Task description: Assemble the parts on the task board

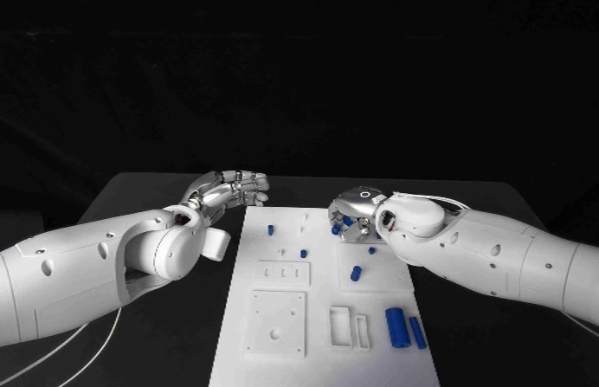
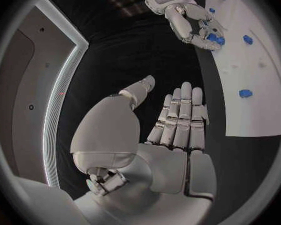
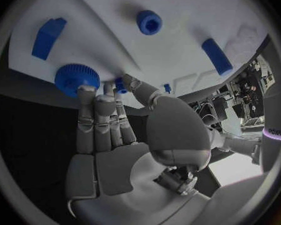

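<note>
A: Where does the white rectangular task board [image 1: 281, 335] lie?

B: In the middle of the black table [image 1: 138, 188], running lengthwise away from the robot. Small blue plastic parts sit on it: two blue cylinders [image 1: 398, 327] side by side near the board's right edge, a short blue peg [image 1: 356, 273] further up, and smaller blue studs [image 1: 271, 229] towards the far end.

A: And the right hand [image 1: 356, 216]?

B: It is bent down over the board's far right area. In the right wrist view its fingertips [image 3: 87, 92] touch a round blue knurled knob [image 3: 76, 78] at the board's edge. Whether they actually grip it I cannot tell; the fingers hide the contact from behind, and in the head view the hand covers the knob.

A: The left hand [image 1: 231, 188]?

B: It is off the board, above the table just beyond the far left corner. The left wrist view shows its fingers [image 2: 178, 117] straight, apart from the thumb, holding nothing.
</note>
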Robot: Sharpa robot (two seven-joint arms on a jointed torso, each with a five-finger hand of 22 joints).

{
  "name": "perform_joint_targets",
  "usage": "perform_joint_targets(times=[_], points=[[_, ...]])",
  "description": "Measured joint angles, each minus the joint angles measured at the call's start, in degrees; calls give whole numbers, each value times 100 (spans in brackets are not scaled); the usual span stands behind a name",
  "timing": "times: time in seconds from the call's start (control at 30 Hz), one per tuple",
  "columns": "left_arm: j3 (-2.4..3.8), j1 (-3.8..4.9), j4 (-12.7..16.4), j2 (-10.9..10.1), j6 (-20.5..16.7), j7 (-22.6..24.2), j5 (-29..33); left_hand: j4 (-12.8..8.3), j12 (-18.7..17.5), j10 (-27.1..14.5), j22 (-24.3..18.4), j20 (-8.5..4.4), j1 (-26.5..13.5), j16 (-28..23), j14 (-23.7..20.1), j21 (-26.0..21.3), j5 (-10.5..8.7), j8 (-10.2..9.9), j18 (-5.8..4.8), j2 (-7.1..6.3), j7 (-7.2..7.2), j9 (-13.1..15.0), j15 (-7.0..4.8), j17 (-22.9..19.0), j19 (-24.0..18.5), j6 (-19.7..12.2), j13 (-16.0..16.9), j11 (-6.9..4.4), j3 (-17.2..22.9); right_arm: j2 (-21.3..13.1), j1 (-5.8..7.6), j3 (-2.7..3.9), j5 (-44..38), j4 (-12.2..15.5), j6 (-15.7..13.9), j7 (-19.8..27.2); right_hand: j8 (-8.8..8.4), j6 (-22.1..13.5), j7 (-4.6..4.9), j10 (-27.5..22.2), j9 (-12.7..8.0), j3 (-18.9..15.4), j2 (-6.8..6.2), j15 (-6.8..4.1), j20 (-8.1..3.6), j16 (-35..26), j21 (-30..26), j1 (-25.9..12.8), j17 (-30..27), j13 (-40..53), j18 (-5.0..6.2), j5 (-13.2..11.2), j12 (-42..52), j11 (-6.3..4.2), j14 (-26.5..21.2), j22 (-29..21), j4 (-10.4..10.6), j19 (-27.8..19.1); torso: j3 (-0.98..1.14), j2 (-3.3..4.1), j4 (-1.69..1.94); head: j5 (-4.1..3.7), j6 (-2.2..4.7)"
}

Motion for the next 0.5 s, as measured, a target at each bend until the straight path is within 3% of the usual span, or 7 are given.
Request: perform_joint_targets(times=[0.37,0.5], points=[[0,0,-23,17,5,-6,-1,-26,0,0,1,0,0,-22,0,0,0,0,-2,0,0,-8,0,0,0,0,0,0,9,-5,9,5,-20,53,-20,-49,25,30,-29,72,17,31,-15,-21,-33,23,59,-58,-44,11,-60,0,-31,-27,20,0,32,34,-4,23,-4,-9,16],[0,0,-29,17,5,-8,-2,-39,0,0,4,0,0,-22,0,0,0,0,-2,0,0,-11,0,6,0,0,1,0,7,-3,8,5,-16,90,-34,-74,6,-18,18,49,12,31,-122,-18,-33,58,96,-165,-76,6,-61,161,-111,-4,16,-1,32,35,-4,30,-4,-9,26]])
